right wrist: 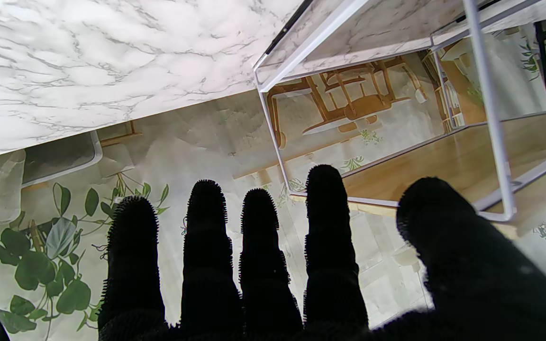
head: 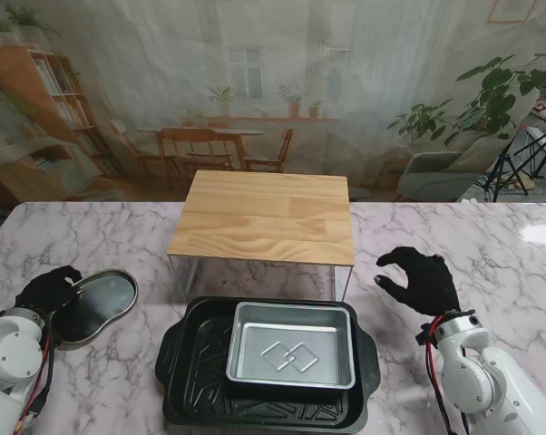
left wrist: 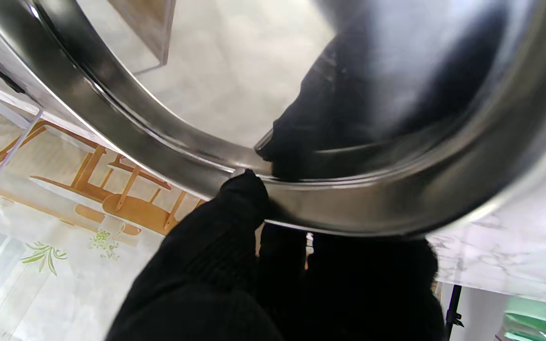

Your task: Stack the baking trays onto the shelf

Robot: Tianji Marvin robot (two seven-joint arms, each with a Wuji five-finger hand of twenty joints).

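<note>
A wooden-topped shelf [head: 268, 217] on white wire legs stands at the table's middle. Nearer to me lies a large black baking tray [head: 196, 381] with a smaller silver rectangular tray [head: 291, 353] inside it. At the left an oval steel tray [head: 96, 308] sits tilted, and my left hand [head: 48, 290] is shut on its near rim. The left wrist view shows my black-gloved fingers [left wrist: 235, 213] pinching that shiny rim [left wrist: 349, 208]. My right hand [head: 418, 279] hovers open to the right of the shelf, with its fingers [right wrist: 259, 237] spread and holding nothing.
White marble table [head: 491, 245] spreads to both sides. The shelf's wire legs [right wrist: 486, 99] and wooden board [right wrist: 453, 161] lie close beside my right hand. A printed backdrop hangs behind the table, and a tripod stands at the far right.
</note>
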